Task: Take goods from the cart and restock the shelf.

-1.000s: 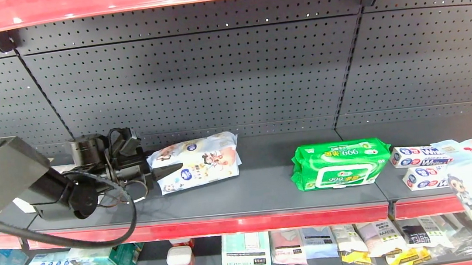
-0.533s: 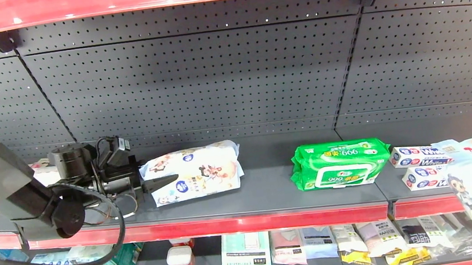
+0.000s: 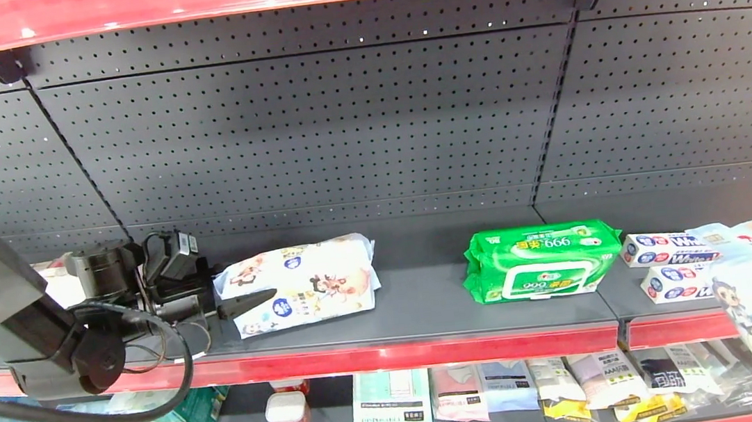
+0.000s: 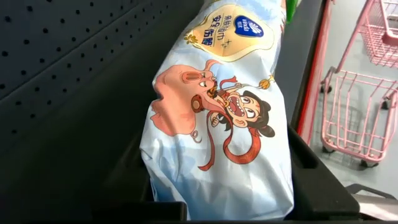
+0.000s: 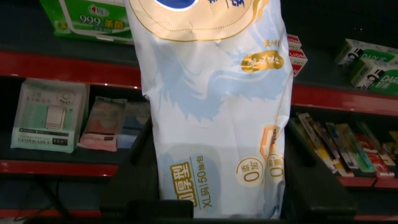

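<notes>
One cartoon pack (image 3: pixel 307 282), pinched by the left gripper (image 3: pixel 244 295), lies lengthwise along the shelf (image 3: pixel 428 307), stretching rightward from it.

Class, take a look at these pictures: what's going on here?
A robot is restocking a store shelf. Its left end effector grips a cartoon-printed pack at shelf level, left of a green wipes pack. The right end effector holds another pack in front of the shelves, not yet placed.
</notes>
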Motion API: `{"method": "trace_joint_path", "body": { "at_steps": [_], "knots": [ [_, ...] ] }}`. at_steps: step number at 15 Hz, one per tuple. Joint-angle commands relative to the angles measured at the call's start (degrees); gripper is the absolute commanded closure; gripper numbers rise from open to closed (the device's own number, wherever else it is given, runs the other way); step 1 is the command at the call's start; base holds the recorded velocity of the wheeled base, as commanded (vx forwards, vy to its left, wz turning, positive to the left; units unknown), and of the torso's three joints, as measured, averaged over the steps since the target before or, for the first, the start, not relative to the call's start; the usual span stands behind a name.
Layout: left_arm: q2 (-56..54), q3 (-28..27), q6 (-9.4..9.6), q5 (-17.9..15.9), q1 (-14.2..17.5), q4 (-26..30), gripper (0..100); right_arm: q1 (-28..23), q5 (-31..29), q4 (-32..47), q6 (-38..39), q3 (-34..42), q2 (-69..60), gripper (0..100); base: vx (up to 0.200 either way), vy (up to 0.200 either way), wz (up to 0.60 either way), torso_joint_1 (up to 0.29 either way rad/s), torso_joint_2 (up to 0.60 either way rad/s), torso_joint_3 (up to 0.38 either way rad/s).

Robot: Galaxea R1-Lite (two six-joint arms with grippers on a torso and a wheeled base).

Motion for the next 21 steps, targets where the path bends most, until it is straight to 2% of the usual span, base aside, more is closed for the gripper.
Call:
{"method": "trace_joint_path", "body": {
  "at_steps": [1, 8, 11, 16, 21],
  "knots": [
    [0.2, 1.1, 0.34, -0.1, 0.4, -0.1, 100, 0.0, 0.0, 0.0, 0.0, 0.0, 0.2, 100, 0.0, 0.0, 0.0, 0.0, 0.0, 0.0],
    [0.4, 2.9, 2.8, -2.4, 1.5, -0.5, 100, -0.1, -0.1, 0.0, 0.0, 0.0, 0.3, 100, 0.0, 0.0, 0.0, 0.0, 0.0, 0.0],
    [0.5, 4.9, 4.56, -3.3, 2.2, -1.2, 100, -0.1, -0.1, 0.0, 0.0, 0.0, 0.6, 100, 0.0, 0.0, 0.0, 0.0, 0.0, 0.0],
    [0.6, 5.1, 4.74, -5.7, 3.9, -1.2, 100, -0.6, -0.1, 0.0, 0.0, 0.0, 0.6, 100, 0.0, 0.0, 0.0, 0.0, 0.0, 0.0],
    [1.3, 5.1, 4.83, -8.4, 3.9, -1.2, 100, -1.0, -0.1, 0.0, 0.0, 0.0, 0.6, 100, 0.0, 0.0, 0.0, 0.0, 0.0, 0.0]
  ]
}}
